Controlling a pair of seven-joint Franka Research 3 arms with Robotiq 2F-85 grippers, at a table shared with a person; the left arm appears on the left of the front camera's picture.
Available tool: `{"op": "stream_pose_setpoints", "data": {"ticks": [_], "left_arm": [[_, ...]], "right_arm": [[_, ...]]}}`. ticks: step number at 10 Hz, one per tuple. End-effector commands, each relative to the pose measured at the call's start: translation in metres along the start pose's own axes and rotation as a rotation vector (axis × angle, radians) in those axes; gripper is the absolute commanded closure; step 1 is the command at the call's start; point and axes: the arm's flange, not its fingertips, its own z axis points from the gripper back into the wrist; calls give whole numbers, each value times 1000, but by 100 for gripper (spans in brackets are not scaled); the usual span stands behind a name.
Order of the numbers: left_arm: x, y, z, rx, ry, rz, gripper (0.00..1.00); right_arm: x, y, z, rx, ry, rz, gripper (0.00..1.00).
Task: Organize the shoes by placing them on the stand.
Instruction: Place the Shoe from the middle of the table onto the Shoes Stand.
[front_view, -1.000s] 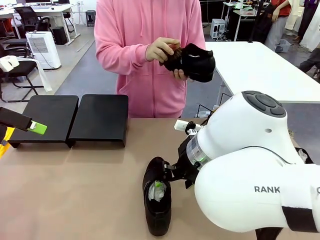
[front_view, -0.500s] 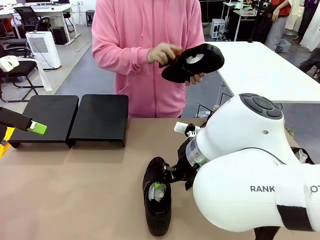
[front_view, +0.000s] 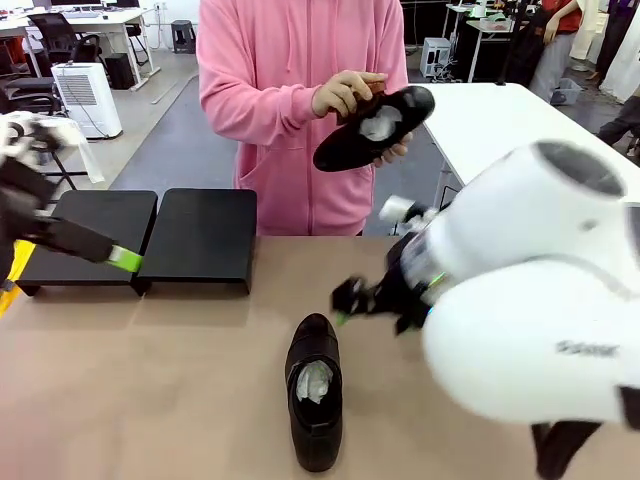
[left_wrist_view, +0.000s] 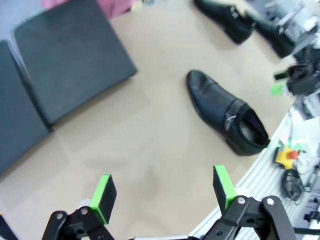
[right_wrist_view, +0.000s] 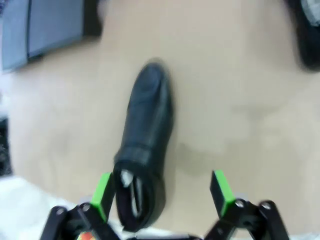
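**Smear and cropped edges**

Motion blur softens the whole right wrist view. The shoe (right_wrist_view: 147, 130) ahead of the right gripper (right_wrist_view: 161, 187) has no crisp outline. A dark shape (right_wrist_view: 307, 35) beyond the fingertips is cropped at the corner and too little of it shows to identify. The stand (right_wrist_view: 45, 25) is cropped too. Well ahead of the left gripper (left_wrist_view: 163, 190), two far shoes (left_wrist_view: 225, 20) are blurred, running off the top edge. From the front, the right arm (front_view: 540, 300) is smeared.

We see bright, even light and soft shadows on the counter (front_view: 150, 380); the right arm (front_view: 530, 300) smears with motion blur, and the right wrist view is soft.
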Motion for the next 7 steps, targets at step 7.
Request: {"op": "stream_pose_setpoints", "data": {"ticks": [7], "left_arm": [[-10,-207,-154,136,367,28,0]], "right_arm": [[-22,-220,96,-346,-239,-583,0]]}}
